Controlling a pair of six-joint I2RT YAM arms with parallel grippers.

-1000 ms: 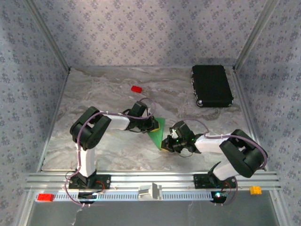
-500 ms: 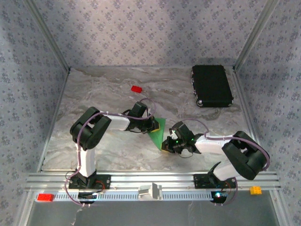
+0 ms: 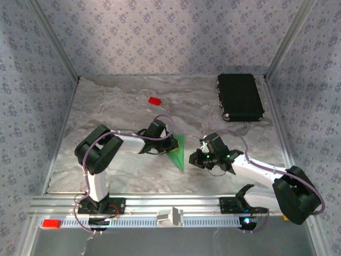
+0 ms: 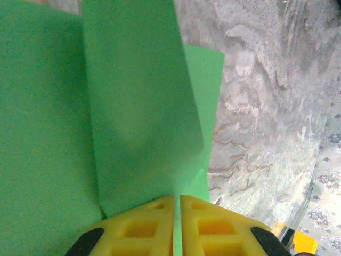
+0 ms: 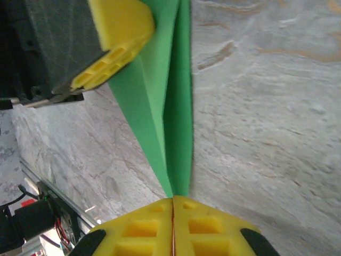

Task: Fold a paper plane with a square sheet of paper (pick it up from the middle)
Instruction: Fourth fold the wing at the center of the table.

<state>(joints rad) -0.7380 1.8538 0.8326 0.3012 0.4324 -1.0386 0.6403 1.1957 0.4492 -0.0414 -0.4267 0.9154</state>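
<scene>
A black rectangular case (image 3: 240,97) lies flat in the upper right of the overhead frame, near the right edge of the grey marbled table top (image 3: 106,106). A small red block (image 3: 154,101) sits just above centre, well apart from the case. Along the bottom runs an aluminium rail (image 3: 202,202) — a red piece (image 3: 51,223) at its left end, a pale clip (image 3: 170,217) at mid-frame. Patterned walls (image 3: 170,37) close in three sides
</scene>
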